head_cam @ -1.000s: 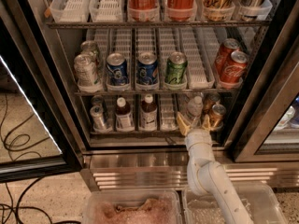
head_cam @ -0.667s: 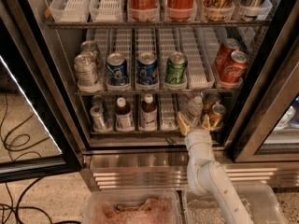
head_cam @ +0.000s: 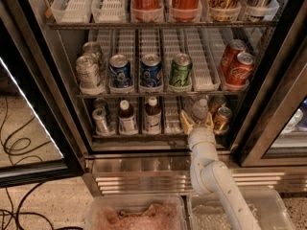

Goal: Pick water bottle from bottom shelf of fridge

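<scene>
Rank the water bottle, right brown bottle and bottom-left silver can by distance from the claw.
Claw at the bottom shelf's right front.
1. Water bottle, directly ahead of it.
2. Right brown bottle, to its left.
3. Silver can, far left.

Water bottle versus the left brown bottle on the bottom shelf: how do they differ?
The water bottle is clear and colourless; the brown bottle is dark with a white label. The water bottle stands between the open fingers of the gripper; the brown bottle stands further left, away from it. Both are upright, white-capped, on the bottom shelf.
</scene>
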Robot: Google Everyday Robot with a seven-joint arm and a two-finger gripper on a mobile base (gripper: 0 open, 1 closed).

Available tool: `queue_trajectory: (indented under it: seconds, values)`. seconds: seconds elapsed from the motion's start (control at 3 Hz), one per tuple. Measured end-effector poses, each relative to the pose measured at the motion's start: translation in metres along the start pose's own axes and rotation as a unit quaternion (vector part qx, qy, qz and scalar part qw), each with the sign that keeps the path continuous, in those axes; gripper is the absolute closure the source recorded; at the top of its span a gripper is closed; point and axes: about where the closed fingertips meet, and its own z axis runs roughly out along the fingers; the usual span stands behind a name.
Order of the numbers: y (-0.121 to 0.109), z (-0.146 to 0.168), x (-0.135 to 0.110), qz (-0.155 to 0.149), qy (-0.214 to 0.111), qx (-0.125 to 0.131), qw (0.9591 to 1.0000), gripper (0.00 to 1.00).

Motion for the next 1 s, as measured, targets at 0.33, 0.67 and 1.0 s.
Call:
queue_trajectory:
  seconds: [0.33, 0.67, 1.0]
  values:
    - [0.0000, 0.0000, 0.0000, 0.000, 0.000, 0.000, 1.0000, 0.21]
    - [0.0000, 0.0000, 0.0000, 0.000, 0.000, 0.000, 1.0000, 0.40]
    - [0.0000, 0.0000, 0.0000, 0.000, 0.000, 0.000, 1.0000, 0.63]
